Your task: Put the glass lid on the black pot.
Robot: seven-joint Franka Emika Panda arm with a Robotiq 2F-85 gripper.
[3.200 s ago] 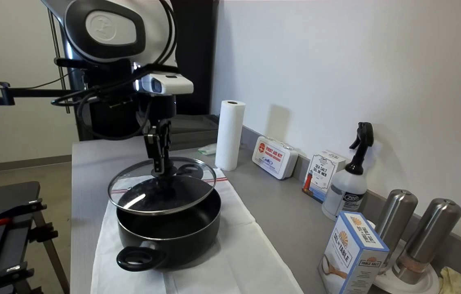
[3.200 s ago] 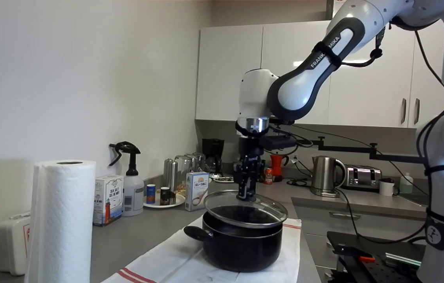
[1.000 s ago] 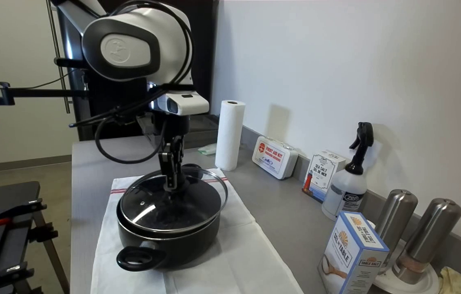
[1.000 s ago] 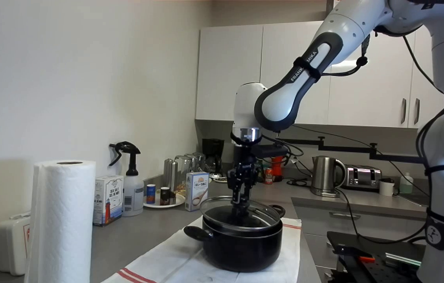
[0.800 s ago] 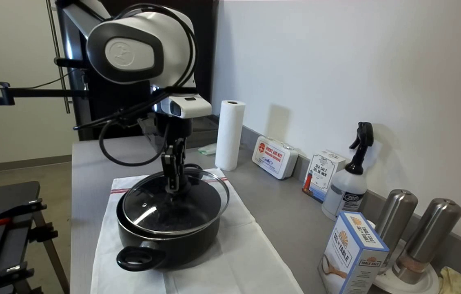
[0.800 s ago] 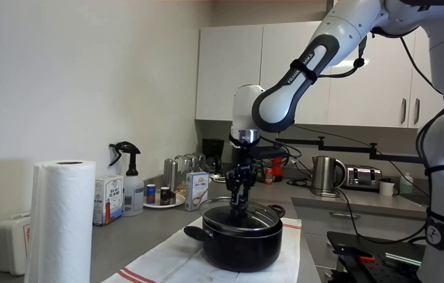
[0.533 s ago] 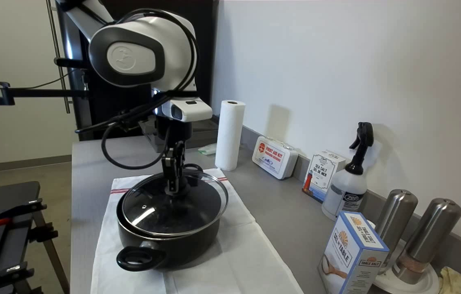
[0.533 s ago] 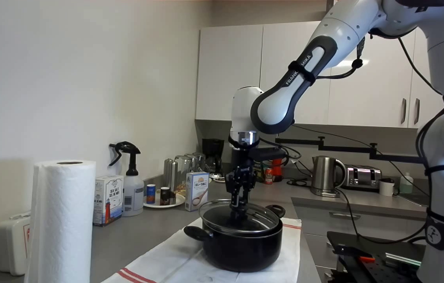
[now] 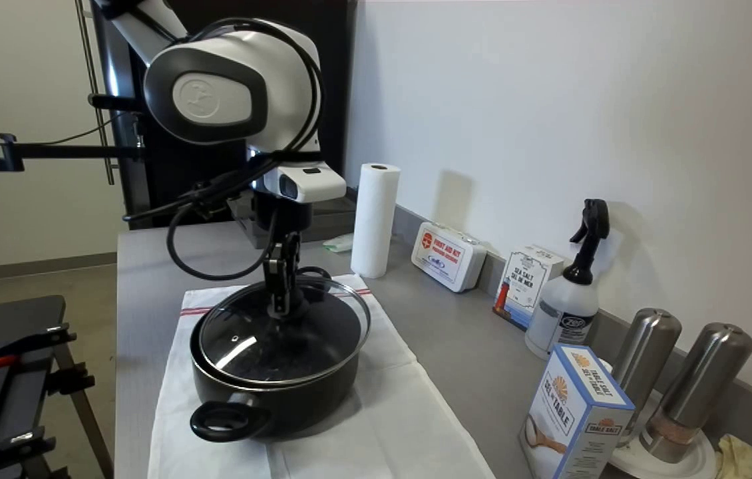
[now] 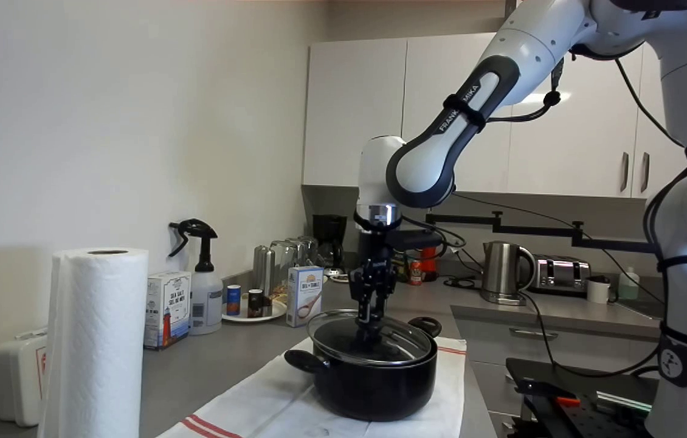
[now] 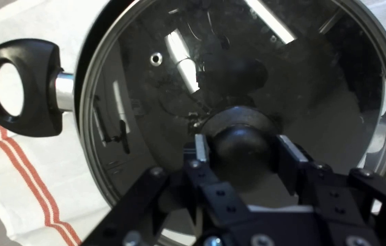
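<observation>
The glass lid (image 9: 313, 352) lies over the mouth of the black pot (image 9: 296, 409); both also show in an exterior view, the lid (image 10: 398, 348) and the pot (image 10: 374, 389). The lid sits off-centre toward the wall side. A dark crescent of pot opening shows beside its rim in the wrist view, where the lid (image 11: 302, 85) fills most of the picture. I cannot tell whether the rim lies flush all round. My gripper (image 9: 285, 313) points down at the lid's centre. In the wrist view its fingers (image 11: 246, 148) are closed on both sides of the dark knob.
The pot stands on a white towel (image 9: 409, 419) with red stripes. A paper towel roll (image 9: 376, 223), first aid kit (image 9: 446, 258), sea salt box (image 9: 526, 286), spray bottle (image 9: 562, 313), table salt box (image 9: 572, 416) and metal mills (image 9: 695, 392) stand along the wall side.
Over the last three seconds, my gripper has carried the lid down and toward the wall side, onto the pot. In the last half second it has sunk only slightly.
</observation>
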